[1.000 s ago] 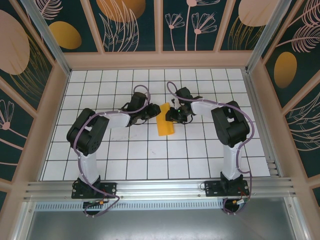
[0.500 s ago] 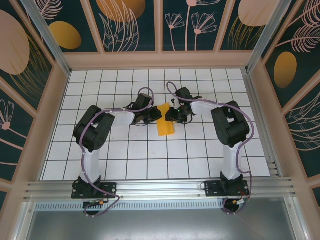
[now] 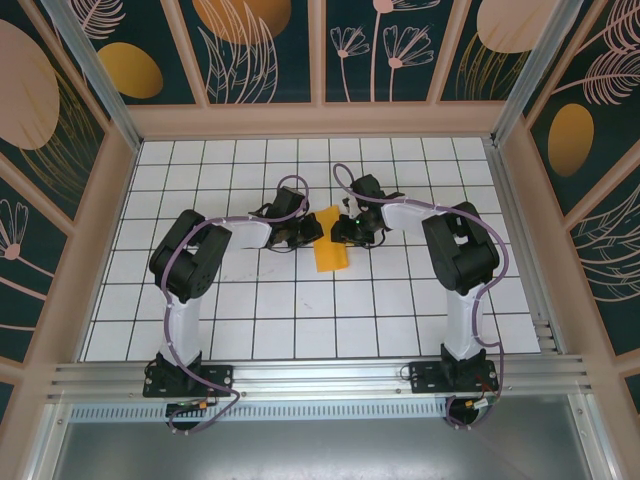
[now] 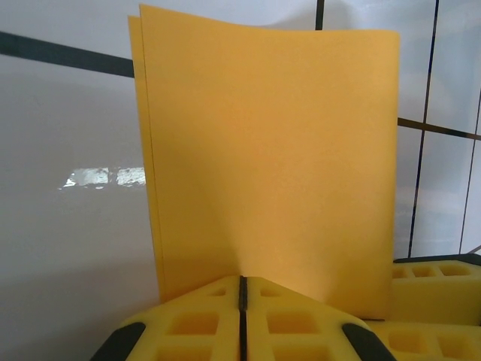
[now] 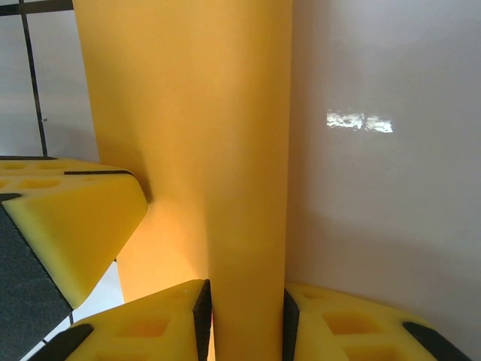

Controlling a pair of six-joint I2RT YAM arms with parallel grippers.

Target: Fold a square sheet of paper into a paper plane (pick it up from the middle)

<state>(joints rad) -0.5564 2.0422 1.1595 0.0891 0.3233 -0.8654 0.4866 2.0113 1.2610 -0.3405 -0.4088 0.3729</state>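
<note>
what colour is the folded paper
The folded paper is plain orange-yellow, unpatterned; best seen in the left wrist view.

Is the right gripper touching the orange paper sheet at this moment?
Touching. The right wrist view shows the folded paper sheet running down between the two fingers of the right gripper, pressed against both with no gap.

**Arm hardware: visual findings**

The left arm (image 3: 178,325) and the right arm (image 3: 460,320) have white link shells, bulky black joint housings and black base brackets. A lilac cable (image 3: 290,179) loops along each. The left gripper (image 4: 242,284) and the right gripper (image 5: 246,293) carry yellow fingers (image 4: 188,323) moulded with square recessed pockets. Black strips line the inner faces and outer corners.
</note>
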